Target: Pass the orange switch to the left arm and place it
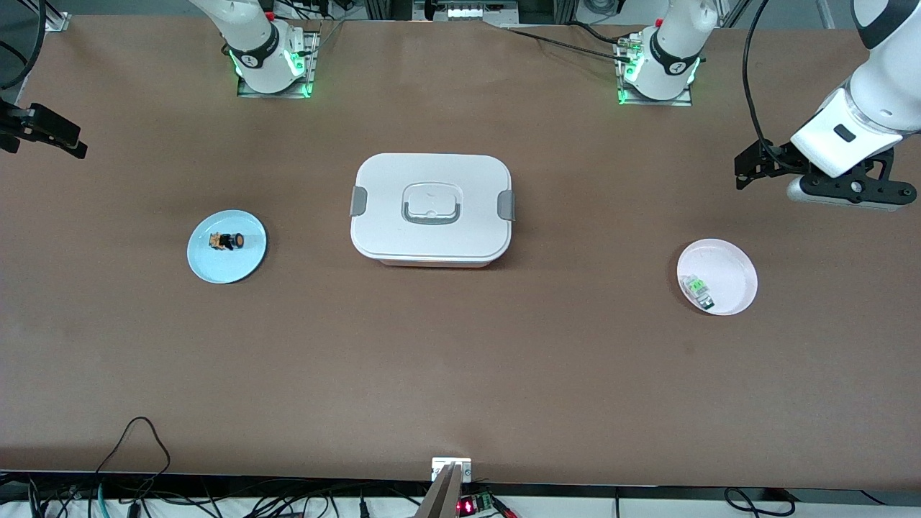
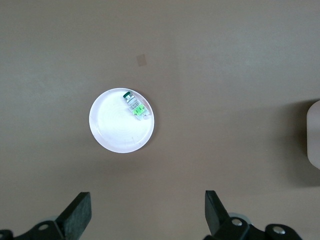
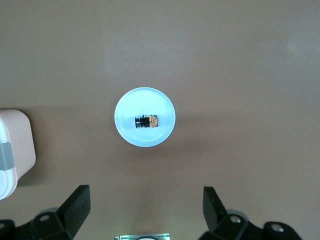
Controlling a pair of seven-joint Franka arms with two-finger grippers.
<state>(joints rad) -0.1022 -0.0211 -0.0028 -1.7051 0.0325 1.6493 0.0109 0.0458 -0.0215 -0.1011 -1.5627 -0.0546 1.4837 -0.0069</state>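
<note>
- Right gripper [image 1: 43,131] hung high over the right arm's end of the table, not yet over the blue plate [image 1: 209,262]. In the right wrist view its fingers [image 3: 77,207] stood wide apart with nothing between them, which we read as ready for a first pick.
- The orange switch [image 1: 227,241] lay on its side near the middle of the blue plate, untouched. We judged the transfer not yet begun.
- The box [image 1: 432,208] sat lid on, clips closed, mid-table, squarely between the two plates. A straight carry from plate to plate would cross it, so we expected a handover routed above or around it, hence both arms.
- The pink plate [image 1: 727,259] lay toward the left arm's end, with a green-and-clear component [image 1: 698,290] near its rim; likely the drop-off.
- Left gripper [image 1: 748,169] waited up over the table, farther from the front camera than the pink plate, fingers [image 2: 80,212] spread and empty.
</note>
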